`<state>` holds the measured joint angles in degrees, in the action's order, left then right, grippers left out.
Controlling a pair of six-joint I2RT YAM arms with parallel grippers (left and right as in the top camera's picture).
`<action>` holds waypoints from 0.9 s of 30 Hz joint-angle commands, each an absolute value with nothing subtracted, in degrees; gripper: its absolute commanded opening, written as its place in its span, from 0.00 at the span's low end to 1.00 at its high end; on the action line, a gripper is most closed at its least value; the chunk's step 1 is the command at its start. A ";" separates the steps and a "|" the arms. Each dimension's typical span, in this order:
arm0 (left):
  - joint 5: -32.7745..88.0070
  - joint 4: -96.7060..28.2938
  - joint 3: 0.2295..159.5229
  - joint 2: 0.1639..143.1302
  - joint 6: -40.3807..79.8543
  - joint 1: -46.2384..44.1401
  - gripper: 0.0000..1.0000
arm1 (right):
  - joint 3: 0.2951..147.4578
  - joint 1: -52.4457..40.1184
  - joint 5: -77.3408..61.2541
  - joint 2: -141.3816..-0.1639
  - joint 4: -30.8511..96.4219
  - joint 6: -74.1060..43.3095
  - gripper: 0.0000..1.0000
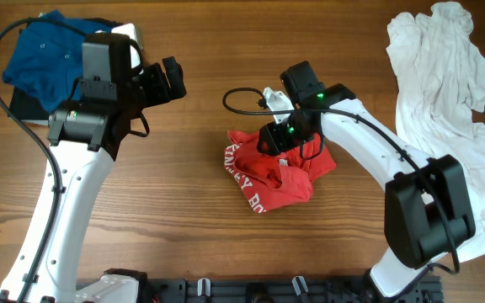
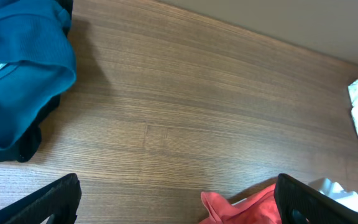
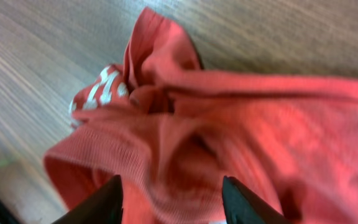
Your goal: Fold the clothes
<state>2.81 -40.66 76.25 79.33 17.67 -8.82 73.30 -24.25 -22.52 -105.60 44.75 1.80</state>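
Clothes (image 1: 445, 126) lie in three heaps on the table (image 1: 183, 202), and you have none of them spread flat yet. Biggest is the white garment (image 1: 457, 59), sprawled down the far right edge partly beneath your right arm. Next is the blue garment (image 1: 45, 55), bunched at the top left corner behind your left arm. Smallest is the red shirt (image 1: 272, 172), crumpled at the table's centre with white lettering (image 1: 241, 172) showing along its left side.

Your right gripper (image 1: 278, 139) sits directly over the red shirt's upper edge. In the right wrist view its fingers (image 3: 101, 202) stand spread with the red cloth bulging between them, not pinched. Your left gripper (image 1: 173, 78) hangs above bare wood between the blue garment and the red shirt, its fingers (image 2: 51, 199) wide apart and holding nothing.

Expect the red shirt to be light, limp and grippy, so it should drape rather than hold a shape, and a pinch in the middle would likely only lift a wad. Take it by the thicker ribbed edge (image 3: 114, 155) nearest the right gripper, or by a corner, one gripper to each side, so that it hangs open.
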 commanded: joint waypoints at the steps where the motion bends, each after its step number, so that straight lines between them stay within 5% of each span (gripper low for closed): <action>1: 1.80 -40.34 76.40 79.68 16.69 -8.45 1.00 | 73.43 -24.27 -23.88 -107.79 42.15 1.72 0.39; 4: 1.80 -40.36 76.40 79.68 16.71 -8.45 1.00 | 73.43 -24.27 -23.90 -107.92 40.97 1.28 0.30; 8: 1.80 -40.34 76.40 79.68 16.71 -8.45 1.00 | 73.54 -24.12 -23.88 -107.90 40.99 1.28 0.04; 17: 1.80 -40.36 76.40 79.68 16.69 -8.45 1.00 | 86.94 -14.35 -22.28 -105.56 48.86 4.25 0.05; 25: 1.80 -40.36 76.40 79.68 16.69 -8.45 1.00 | 88.86 -8.73 -17.21 -107.11 43.81 12.05 0.04; 26: 1.80 -40.36 76.40 79.68 16.69 -8.45 1.00 | 88.86 -8.69 -14.98 -107.42 43.68 11.99 0.22; 27: 1.80 -40.36 76.40 79.68 16.71 -8.45 1.00 | 88.86 -8.67 -13.52 -107.42 43.97 11.51 0.64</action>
<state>2.81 -40.53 76.25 79.33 17.67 -8.82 88.23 -8.58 -19.62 -106.56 44.27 9.34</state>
